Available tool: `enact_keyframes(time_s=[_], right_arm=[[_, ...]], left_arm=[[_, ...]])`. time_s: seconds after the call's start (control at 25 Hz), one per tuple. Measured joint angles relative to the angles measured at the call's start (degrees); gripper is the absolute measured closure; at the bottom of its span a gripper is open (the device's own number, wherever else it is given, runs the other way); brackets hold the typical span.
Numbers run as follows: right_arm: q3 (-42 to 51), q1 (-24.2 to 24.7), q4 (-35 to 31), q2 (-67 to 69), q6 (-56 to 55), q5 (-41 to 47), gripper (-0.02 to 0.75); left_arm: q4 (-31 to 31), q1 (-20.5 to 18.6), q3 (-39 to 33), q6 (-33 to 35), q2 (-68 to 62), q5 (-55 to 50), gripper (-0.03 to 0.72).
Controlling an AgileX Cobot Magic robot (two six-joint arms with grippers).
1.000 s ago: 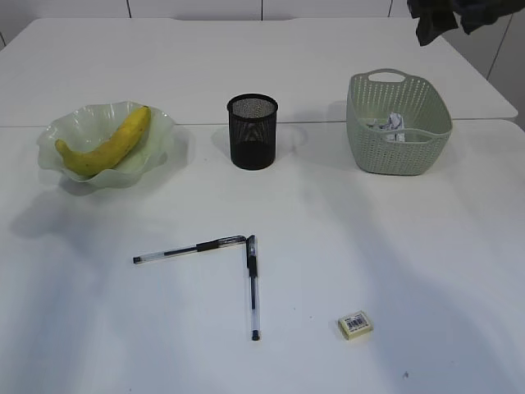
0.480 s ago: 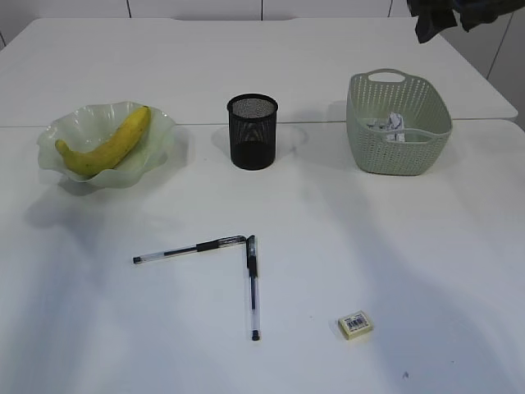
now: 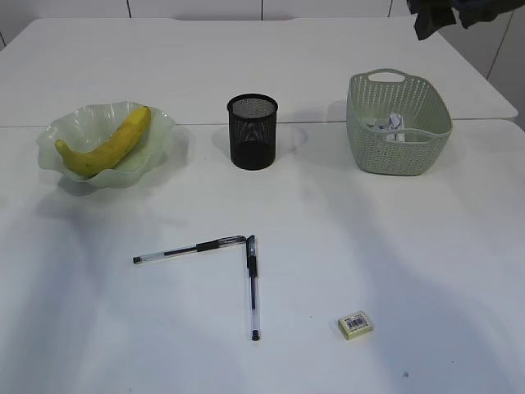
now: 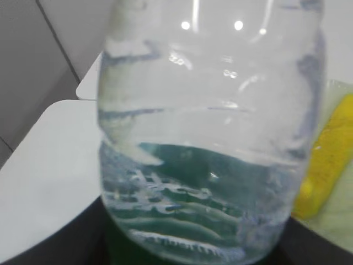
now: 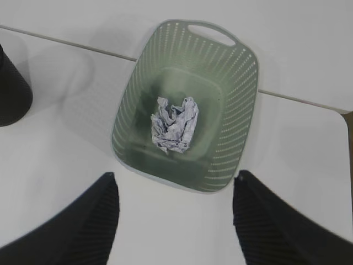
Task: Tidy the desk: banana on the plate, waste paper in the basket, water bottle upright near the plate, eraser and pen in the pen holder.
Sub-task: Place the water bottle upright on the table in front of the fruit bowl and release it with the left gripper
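The clear water bottle (image 4: 209, 138) with a dark green label fills the left wrist view, and my left gripper (image 4: 196, 251) is shut on it; the gripper is out of the exterior view. The yellow banana (image 3: 107, 144) lies in the pale green plate (image 3: 160, 123). Crumpled waste paper (image 5: 174, 126) sits inside the sage basket (image 5: 242, 83). My right gripper (image 5: 174, 218) hangs open and empty above the basket's near side. Two pens (image 3: 190, 249) (image 3: 252, 287) and the eraser (image 3: 355, 325) lie on the desk (image 3: 410, 246). The black mesh pen holder (image 3: 253, 131) stands between plate and basket.
The right arm (image 3: 439, 16) shows dark at the exterior view's top right. A seam between two tabletops runs behind the plate, holder and basket. The banana (image 4: 331, 154) appears at the right edge of the left wrist view, beyond the bottle.
Faint shadows on the left of the desk have shifted. The objects on the desk and the right gripper have not moved.
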State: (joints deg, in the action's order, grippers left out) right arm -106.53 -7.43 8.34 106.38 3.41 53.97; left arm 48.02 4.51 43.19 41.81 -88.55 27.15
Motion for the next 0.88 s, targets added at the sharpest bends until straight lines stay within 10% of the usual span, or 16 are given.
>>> enact_keyframes(time_s=[0.28, 0.88], right_arm=[[0.0, 0.0, 0.11, 0.0, 0.0, -1.07, 0.253], [0.0, 0.0, 1.71, 0.0, 0.0, -2.01, 0.253]], left_arm=[[-11.07, -0.04, 0.0, -15.63, 0.0, 0.0, 0.312], [-23.23, -0.04, 0.0, -27.89, 0.0, -4.56, 0.313]])
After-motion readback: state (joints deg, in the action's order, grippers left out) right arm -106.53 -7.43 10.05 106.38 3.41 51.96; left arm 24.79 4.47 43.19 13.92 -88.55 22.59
